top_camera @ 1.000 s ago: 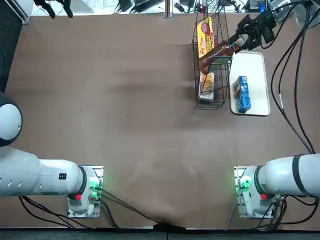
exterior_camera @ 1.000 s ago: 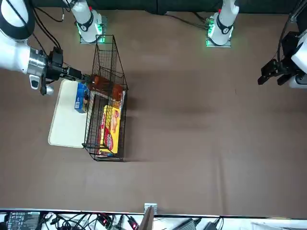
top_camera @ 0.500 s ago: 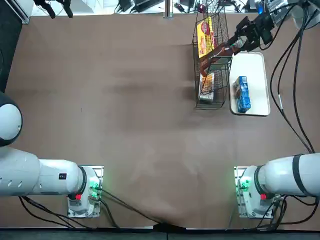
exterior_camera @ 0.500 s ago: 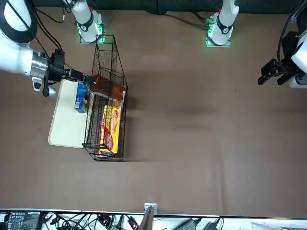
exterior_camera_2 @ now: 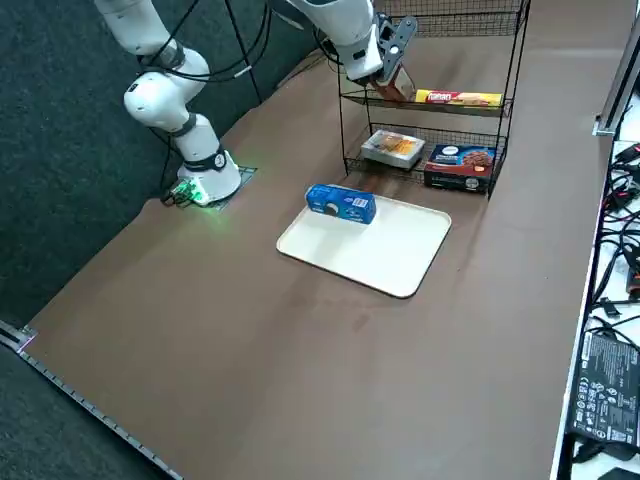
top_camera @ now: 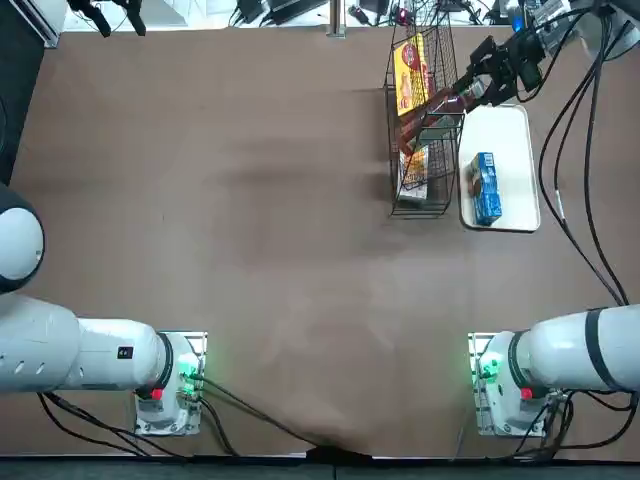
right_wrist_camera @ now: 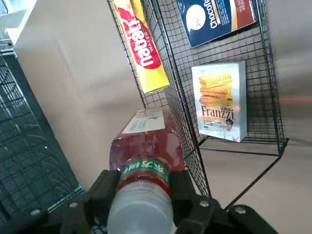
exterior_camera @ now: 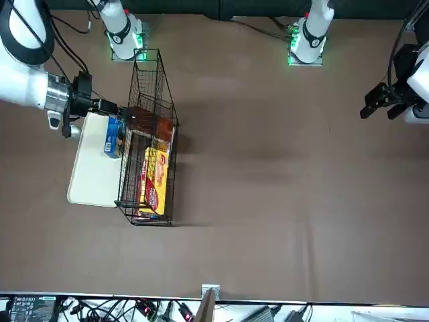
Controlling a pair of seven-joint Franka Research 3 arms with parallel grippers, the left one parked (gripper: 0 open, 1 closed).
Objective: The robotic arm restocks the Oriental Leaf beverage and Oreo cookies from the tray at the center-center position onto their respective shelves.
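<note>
The Oriental Leaf beverage (right_wrist_camera: 146, 146), a clear bottle of reddish-brown tea, lies tilted with its body inside the shelves (exterior_camera: 159, 70), on a middle tier. My right gripper (right_wrist_camera: 144, 192) is shut on its neck just below the white cap, at the rack's open side above the tray's far end. The same gripper (top_camera: 481, 84) and bottle (top_camera: 428, 110) show from overhead. The Oreo cookies (top_camera: 485, 187), a blue packet, lie on the cream tray (top_camera: 512, 128) beside the rack; the packet (exterior_camera_2: 341, 203) sits near the tray's (exterior_camera_2: 385, 255) robot-side end.
A yellow-and-red packet (exterior_camera_2: 458, 97) lies on the same tier as the bottle. Below it stand a white-and-orange Franzzi box (exterior_camera_2: 392, 147) and a dark chocolate box (exterior_camera_2: 458, 165). Black cables (top_camera: 585, 200) trail from the right arm over the table's right side.
My right gripper and the bottle have lowered slightly; the bottle's body stays inside the rack. The blue packet and tray have not moved.
</note>
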